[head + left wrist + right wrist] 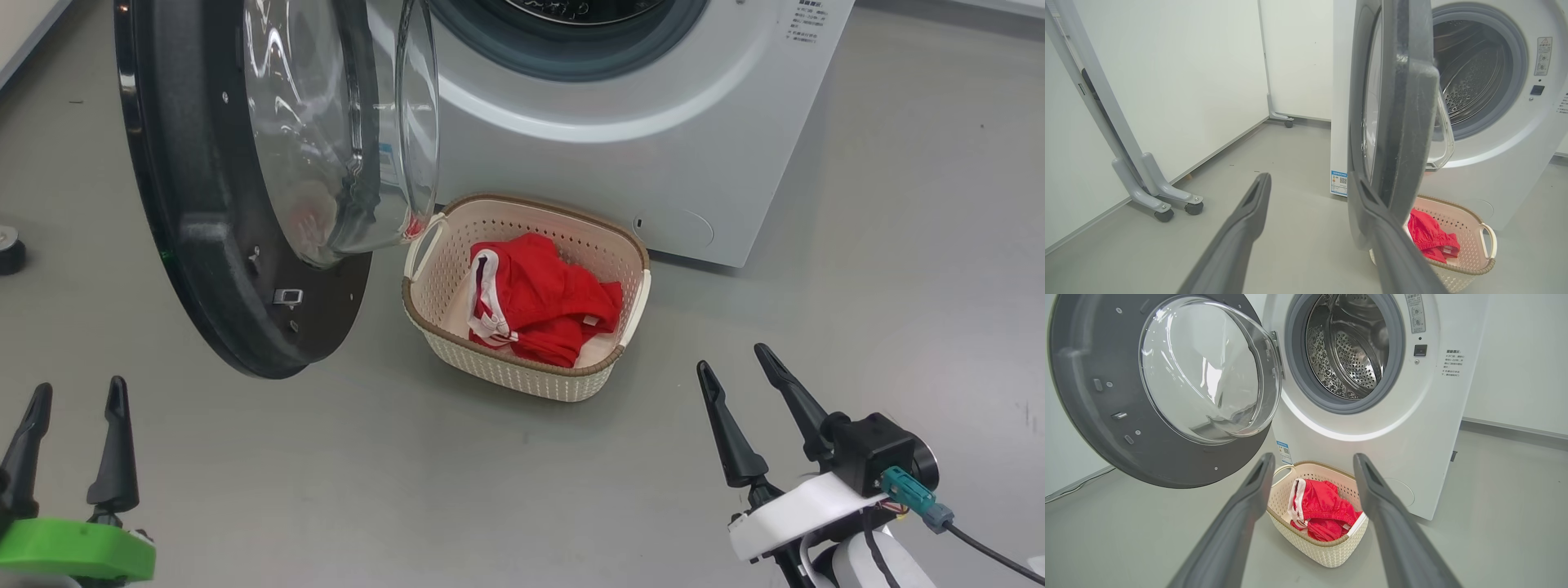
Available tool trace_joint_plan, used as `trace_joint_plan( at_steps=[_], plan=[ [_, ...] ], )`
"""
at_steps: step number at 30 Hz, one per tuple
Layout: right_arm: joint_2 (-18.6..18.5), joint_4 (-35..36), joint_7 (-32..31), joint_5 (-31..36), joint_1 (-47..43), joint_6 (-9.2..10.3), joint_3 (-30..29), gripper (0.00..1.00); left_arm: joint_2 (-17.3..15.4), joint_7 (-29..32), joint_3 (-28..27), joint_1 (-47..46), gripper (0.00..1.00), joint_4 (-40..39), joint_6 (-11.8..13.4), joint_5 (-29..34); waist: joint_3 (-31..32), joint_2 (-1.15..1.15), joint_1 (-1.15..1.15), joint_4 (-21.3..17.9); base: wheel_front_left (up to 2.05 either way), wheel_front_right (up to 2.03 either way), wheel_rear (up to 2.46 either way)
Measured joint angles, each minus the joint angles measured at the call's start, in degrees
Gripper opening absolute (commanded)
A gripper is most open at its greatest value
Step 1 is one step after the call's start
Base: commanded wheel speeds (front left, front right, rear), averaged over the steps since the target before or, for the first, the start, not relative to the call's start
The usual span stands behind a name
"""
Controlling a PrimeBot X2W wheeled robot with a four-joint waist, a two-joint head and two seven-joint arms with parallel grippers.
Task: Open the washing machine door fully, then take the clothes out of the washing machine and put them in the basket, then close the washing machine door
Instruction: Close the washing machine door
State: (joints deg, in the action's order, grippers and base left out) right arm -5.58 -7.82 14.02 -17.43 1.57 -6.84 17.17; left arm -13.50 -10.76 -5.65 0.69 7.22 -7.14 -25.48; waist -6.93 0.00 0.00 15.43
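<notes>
My fingers (1229, 539) matt black, door (1090, 416) matt grey plastic round glossy glass (1208, 371), drum (1347, 355) shiny steel, basket (1327, 551) plastic, clothes (1323, 506) cloth.

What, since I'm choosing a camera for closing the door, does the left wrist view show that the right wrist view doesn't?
Left wrist, not right: the door edge-on, wheeled frame legs by the wall, and the open left gripper. Right wrist, not left: the door's inner face broadside with its whole glass bowl, and the open right gripper. Both: the machine, its steel drum, and the basket holding red clothes.
</notes>
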Motion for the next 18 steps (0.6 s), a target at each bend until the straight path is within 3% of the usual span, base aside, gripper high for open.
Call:
trace_joint_plan(
  at_steps=[18],
  plan=[
    [0.1, 0.0, 0.0, 0.0, 0.0, 0.00, -0.1, 1.00, 0.1, -2.4, 1.4, 0.0, 1.00, 3.5, -0.1, 1.0, 0.3, 0.00, 0.00, 0.0, 0.00, 0.00, 0.00]
  ],
)
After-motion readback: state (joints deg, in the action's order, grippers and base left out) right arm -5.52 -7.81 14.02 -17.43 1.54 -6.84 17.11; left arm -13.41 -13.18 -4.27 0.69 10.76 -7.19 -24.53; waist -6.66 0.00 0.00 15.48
